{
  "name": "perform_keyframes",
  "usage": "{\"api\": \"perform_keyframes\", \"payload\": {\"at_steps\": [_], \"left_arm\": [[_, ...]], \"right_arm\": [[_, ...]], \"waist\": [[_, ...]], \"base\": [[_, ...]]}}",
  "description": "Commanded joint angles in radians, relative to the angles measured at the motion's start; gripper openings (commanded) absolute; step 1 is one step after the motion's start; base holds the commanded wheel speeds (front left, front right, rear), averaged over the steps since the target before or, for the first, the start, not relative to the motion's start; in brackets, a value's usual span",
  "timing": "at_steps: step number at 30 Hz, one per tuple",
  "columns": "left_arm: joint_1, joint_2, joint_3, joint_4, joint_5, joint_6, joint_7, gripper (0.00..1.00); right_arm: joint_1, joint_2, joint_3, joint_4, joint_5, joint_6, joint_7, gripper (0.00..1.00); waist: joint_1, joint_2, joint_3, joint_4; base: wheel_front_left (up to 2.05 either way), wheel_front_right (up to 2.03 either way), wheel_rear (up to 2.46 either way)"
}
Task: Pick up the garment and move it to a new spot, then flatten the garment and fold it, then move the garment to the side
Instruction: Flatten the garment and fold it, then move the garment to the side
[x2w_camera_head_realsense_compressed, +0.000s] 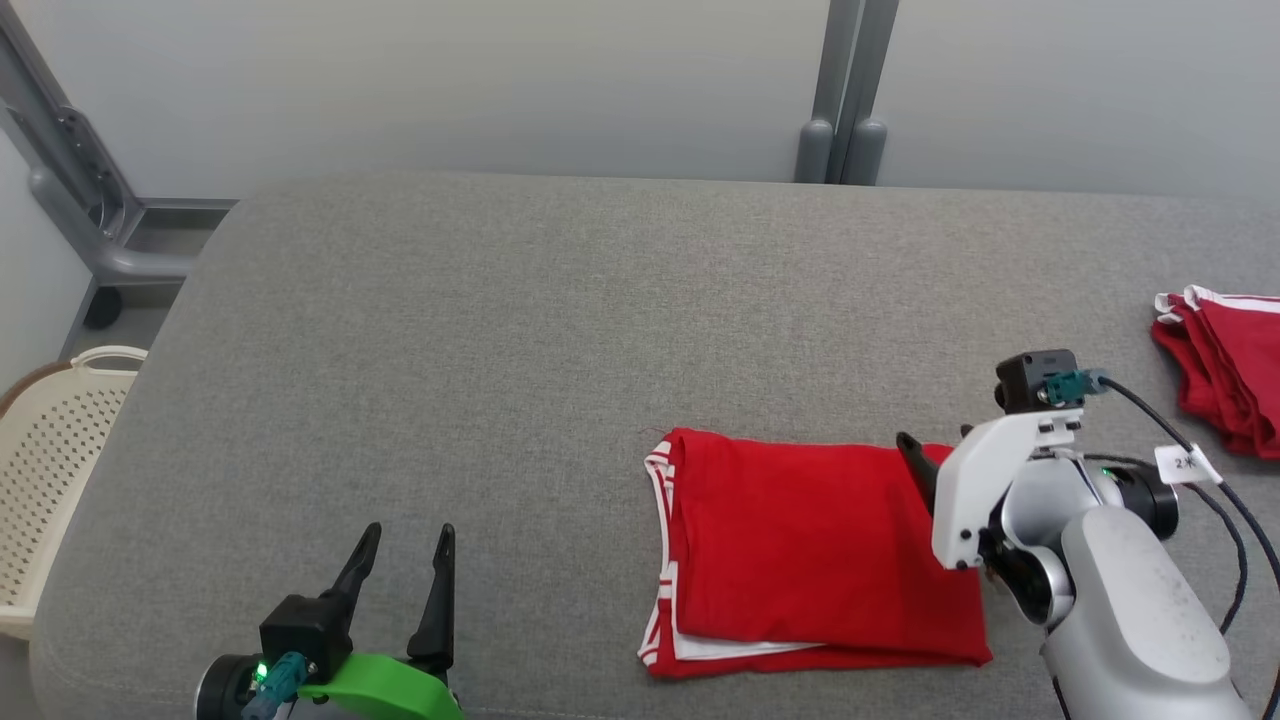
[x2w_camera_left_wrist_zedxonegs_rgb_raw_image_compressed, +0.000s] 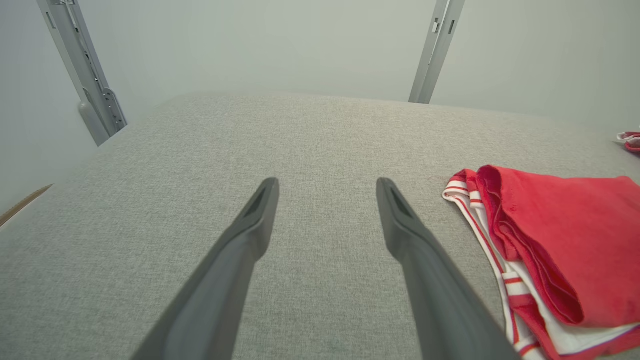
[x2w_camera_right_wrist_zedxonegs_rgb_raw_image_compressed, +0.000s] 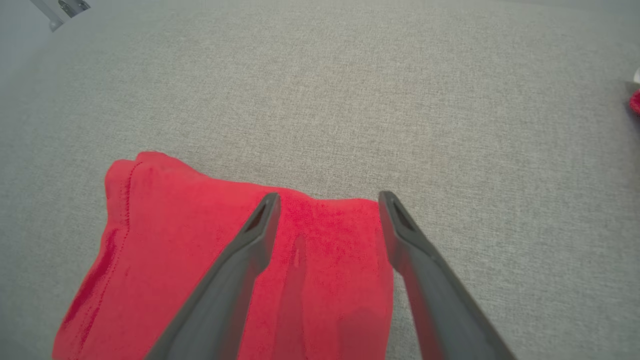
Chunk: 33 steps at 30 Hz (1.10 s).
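Observation:
The garment (x2w_camera_head_realsense_compressed: 800, 545) is red with white striped trim, folded into a rectangle near the front middle of the grey surface. It also lies at the right in the left wrist view (x2w_camera_left_wrist_zedxonegs_rgb_raw_image_compressed: 560, 240) and under the fingers in the right wrist view (x2w_camera_right_wrist_zedxonegs_rgb_raw_image_compressed: 200, 260). My right gripper (x2w_camera_right_wrist_zedxonegs_rgb_raw_image_compressed: 327, 200) hovers over the garment's far right corner, open, nothing between its fingers. In the head view one dark finger (x2w_camera_head_realsense_compressed: 915, 465) of it shows over the cloth's right edge. My left gripper (x2w_camera_head_realsense_compressed: 410, 545) stands open at the lower left, well apart from the garment, also seen open in its wrist view (x2w_camera_left_wrist_zedxonegs_rgb_raw_image_compressed: 327, 187).
A second red garment with white trim (x2w_camera_head_realsense_compressed: 1225, 365) lies at the right edge of the grey padded surface (x2w_camera_head_realsense_compressed: 500, 330). A cream perforated basket (x2w_camera_head_realsense_compressed: 50, 480) stands off the left side. Grey metal posts (x2w_camera_head_realsense_compressed: 845, 90) rise behind the far edge.

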Motion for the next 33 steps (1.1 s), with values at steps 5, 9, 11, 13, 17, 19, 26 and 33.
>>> {"api": "perform_keyframes", "payload": {"at_steps": [5,9,11,13,17,19,26,33], "left_arm": [[0.012,-0.002,0.009,-0.003,-0.006,-0.003,-0.003,1.00],[0.001,-0.003,0.014,-0.005,-0.008,-0.003,-0.003,1.00],[-0.005,-0.003,0.015,-0.005,-0.006,-0.003,-0.003,1.00],[-0.006,-0.004,0.014,-0.006,-0.005,-0.003,-0.003,1.00],[-0.005,-0.004,0.004,-0.004,-0.001,-0.003,-0.003,1.00],[-0.005,-0.004,0.001,-0.003,-0.001,-0.003,-0.003,1.00],[0.002,0.002,-0.001,-0.002,-0.003,-0.003,-0.003,1.00],[-0.004,0.009,-0.006,-0.001,0.000,-0.003,-0.003,1.00]], "right_arm": [[0.124,0.021,-0.062,-0.131,-0.048,0.000,0.024,1.00],[0.184,0.040,-0.023,-0.217,-0.058,0.000,0.032,1.00],[0.196,0.042,-0.003,-0.231,-0.052,0.000,0.035,1.00],[0.202,0.044,0.009,-0.241,-0.063,0.000,0.027,1.00],[0.222,0.046,0.002,-0.244,-0.050,0.000,0.026,1.00],[0.230,0.046,-0.007,-0.244,-0.050,0.000,0.033,1.00],[0.274,0.046,-0.081,-0.258,-0.065,0.000,0.077,1.00],[0.293,0.046,-0.135,-0.245,-0.072,0.000,0.082,1.00]], "waist": [[0.0000,-0.0001,0.002,-0.014],[0.0000,-0.0001,0.012,-0.018],[0.0000,-0.0001,0.016,-0.016],[0.0000,-0.0001,0.020,-0.016],[0.0000,-0.0001,0.021,-0.013],[0.0000,-0.0001,0.021,-0.012],[0.0000,-0.0001,0.022,-0.016],[0.0000,-0.0001,0.029,-0.023]], "base": [[0.00,0.00,0.00],[0.00,0.00,0.00],[0.00,0.00,0.00],[0.00,0.00,0.00],[0.00,0.00,0.00],[0.00,0.00,0.00],[0.00,0.00,0.00],[0.00,0.00,0.00]]}}
